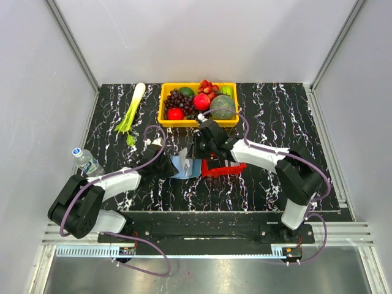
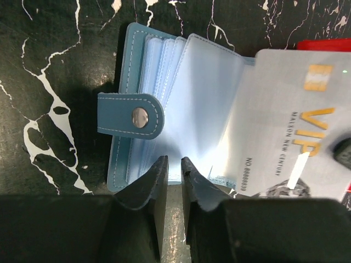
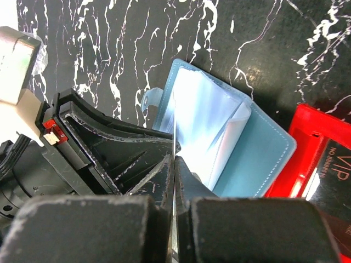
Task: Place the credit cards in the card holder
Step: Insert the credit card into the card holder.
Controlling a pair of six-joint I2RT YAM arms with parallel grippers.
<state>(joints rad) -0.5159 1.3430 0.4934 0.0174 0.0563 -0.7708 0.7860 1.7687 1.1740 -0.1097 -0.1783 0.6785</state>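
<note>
The right fingers (image 3: 189,183) are clamped on a silver credit card (image 2: 285,126), holding it over the tray-side half of the open card holder (image 1: 182,165). The holder lies on the surface (image 1: 275,110) between the arms, just beside the red tray (image 1: 223,169). The left fingers (image 2: 156,181), set narrow, seem to pinch the holder's near edge. The card's leading edge probably needs to meet one pocket mouth squarely and slide in along the sleeve while the left side braces. A skewed entry would likely crumple the clear leaves.

The grey card (image 2: 274,137) reads "VIP", "MAISON NEW CENTURY" and "NO 8888…".
</note>
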